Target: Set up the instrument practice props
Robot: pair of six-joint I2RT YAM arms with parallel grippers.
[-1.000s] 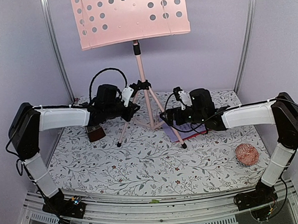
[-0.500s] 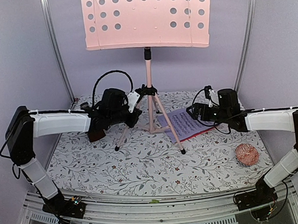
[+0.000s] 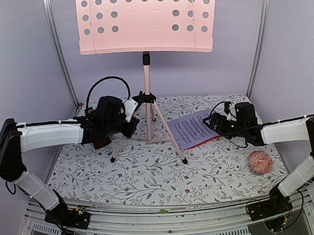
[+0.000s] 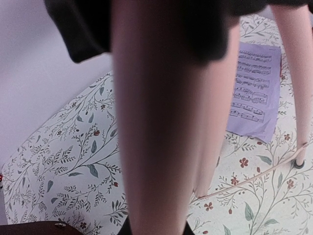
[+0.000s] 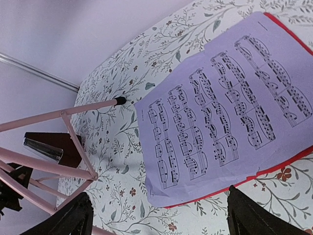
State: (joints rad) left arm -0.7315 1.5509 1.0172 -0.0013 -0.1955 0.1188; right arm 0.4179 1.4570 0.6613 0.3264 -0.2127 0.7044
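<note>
Stand (image 3: 147, 78) is seen upright at the back middle of the table (image 3: 149, 176), with its perforated desk (image 3: 141, 23) raised high against the rear wall. One of its front legs (image 4: 156, 122) is clamped between the narrowly set jaws of the left gripper (image 3: 130, 124), just below the tripod hub. In the left wrist view this leg fills most of the frame. Whether every foot is touching the cloth cannot be told.

The sheets (image 3: 192, 129) are laid flat on the table to the right of the stand, just beside its right front leg. The lilac sheet (image 5: 220, 122) is placed on top, and the red sheet (image 5: 293, 41) is shown only as a thin border along its edges. The right gripper (image 3: 214, 124) is held low over the right edge of the sheets with its jaws spread wide. Nothing is gripped by it, and the printed staves are framed between its dark fingers (image 5: 73, 220).

The metronome (image 3: 99, 143) is stood on the table left of the stand and is largely hidden under the left arm. The ball (image 3: 260, 162) is left near the front right corner, well apart from the sheets.
</note>
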